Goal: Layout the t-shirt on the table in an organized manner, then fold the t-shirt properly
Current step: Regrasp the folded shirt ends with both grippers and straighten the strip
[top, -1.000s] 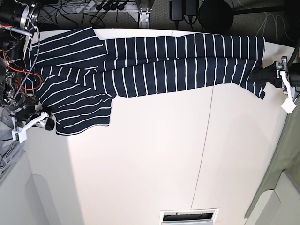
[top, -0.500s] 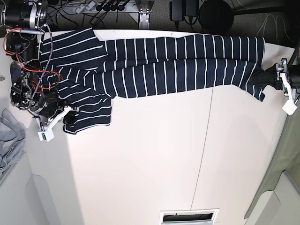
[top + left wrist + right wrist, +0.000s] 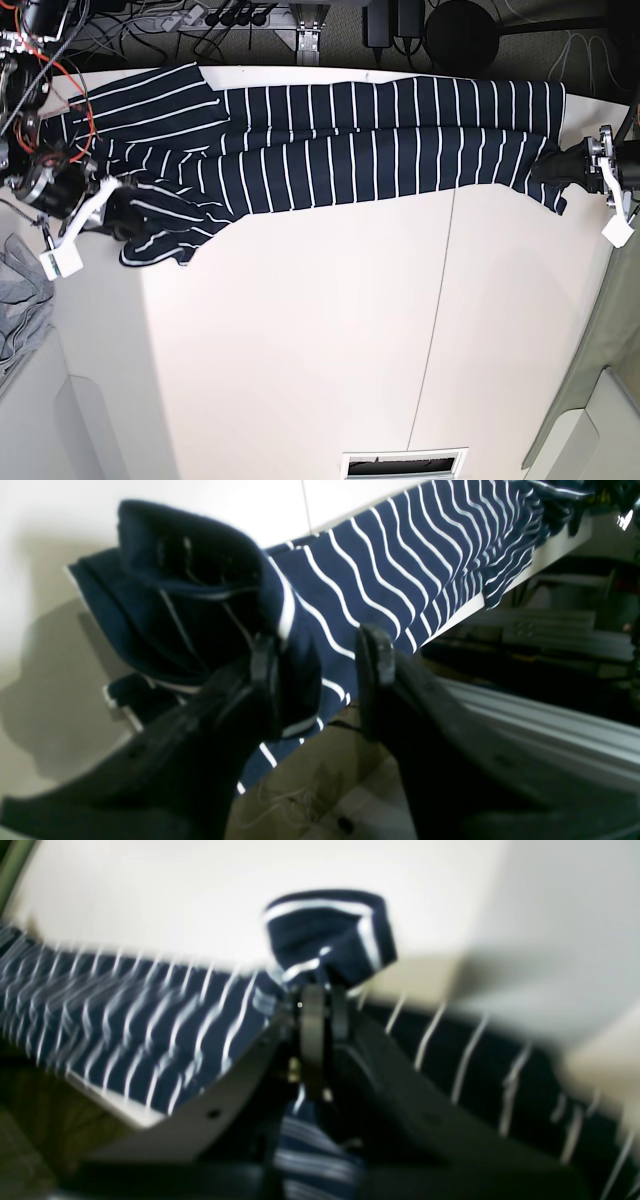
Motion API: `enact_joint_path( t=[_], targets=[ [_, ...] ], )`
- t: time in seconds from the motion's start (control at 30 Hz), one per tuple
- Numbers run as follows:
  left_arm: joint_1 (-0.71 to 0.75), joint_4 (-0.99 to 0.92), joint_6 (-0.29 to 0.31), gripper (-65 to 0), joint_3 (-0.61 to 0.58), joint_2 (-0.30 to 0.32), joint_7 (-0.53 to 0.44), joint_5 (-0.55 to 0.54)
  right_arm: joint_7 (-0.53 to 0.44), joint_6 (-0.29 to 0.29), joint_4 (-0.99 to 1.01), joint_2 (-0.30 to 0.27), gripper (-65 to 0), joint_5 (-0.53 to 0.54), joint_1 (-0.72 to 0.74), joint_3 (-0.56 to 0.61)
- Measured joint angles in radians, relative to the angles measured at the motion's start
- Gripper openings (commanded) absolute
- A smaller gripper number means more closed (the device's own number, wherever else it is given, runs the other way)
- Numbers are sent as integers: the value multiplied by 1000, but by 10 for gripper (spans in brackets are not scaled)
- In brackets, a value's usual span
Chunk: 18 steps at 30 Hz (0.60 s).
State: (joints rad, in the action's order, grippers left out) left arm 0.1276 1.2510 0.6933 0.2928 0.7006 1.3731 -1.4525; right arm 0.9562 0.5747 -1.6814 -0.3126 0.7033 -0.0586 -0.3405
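- Base view: table (image 3: 330,340) fills the frame, white and matte, a thin dark seam (image 3: 436,320) running down it. Cables and dark gear crowd the floor past the far edge; grey cloth (image 3: 20,300) hangs off at the left side.
- T-shirt (image 3: 350,140) lies in a long band along the far edge, bunched toward the left. Right gripper (image 3: 112,212) sits at that bunched end; left gripper (image 3: 560,165) is at the opposite end, by the corner.
- Left wrist view: left gripper (image 3: 317,680) has its jaws apart, a fold of t-shirt (image 3: 400,555) between them, cloth lying against one finger (image 3: 265,680) only. Table (image 3: 150,500) is bright behind; shelving below the edge is blurred.
- Right wrist view: blurry, but the right gripper (image 3: 320,1010) is pinched tight on a tuft of t-shirt (image 3: 330,935) that is raised over the table (image 3: 250,890).
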Motion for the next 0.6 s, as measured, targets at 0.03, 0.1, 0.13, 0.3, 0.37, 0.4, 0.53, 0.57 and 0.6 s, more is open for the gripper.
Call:
enact_joint_path(
  t=[0.03, 0.1, 0.13, 0.3, 0.37, 0.4, 0.53, 0.57, 0.6],
  targets=[
    [0, 0, 0, -406, 0, 0, 4, 0, 4, 2, -27, 0, -650, -2, -38, -7],
    [0, 0, 0, -406, 0, 0, 27, -4, 1, 3, -80, 1, -650, 1, -106, -24],
    [0, 0, 0, -406, 0, 0, 29, -4, -6, 3, -103, 3, -650, 5, -135, -34],
    [1, 0, 0, -406, 0, 3, 28, -4, -41, 5, -127, 2, -650, -23, -244, -64],
    [11, 0, 0, -404, 0, 9, 26, -5, -77, 4, -120, 2, -650, -48, -272, -64],
    [19, 0, 0, -393, 0, 10, 26, -5, -100, 4, -111, 2, -650, -57, -280, -64],
    [68, 0, 0, -334, 0, 9, 25, -4, -132, -8, -74, 2, -343, -91, -271, -64],
    [81, 0, 0, -331, 3, 8, 6, -3, -134, -13, -71, 2, -298, -91, -271, -64],
    [92, 0, 0, -331, 7, 7, -35, 23, -138, -13, -70, 2, -290, -91, -271, -64]
  ],
)
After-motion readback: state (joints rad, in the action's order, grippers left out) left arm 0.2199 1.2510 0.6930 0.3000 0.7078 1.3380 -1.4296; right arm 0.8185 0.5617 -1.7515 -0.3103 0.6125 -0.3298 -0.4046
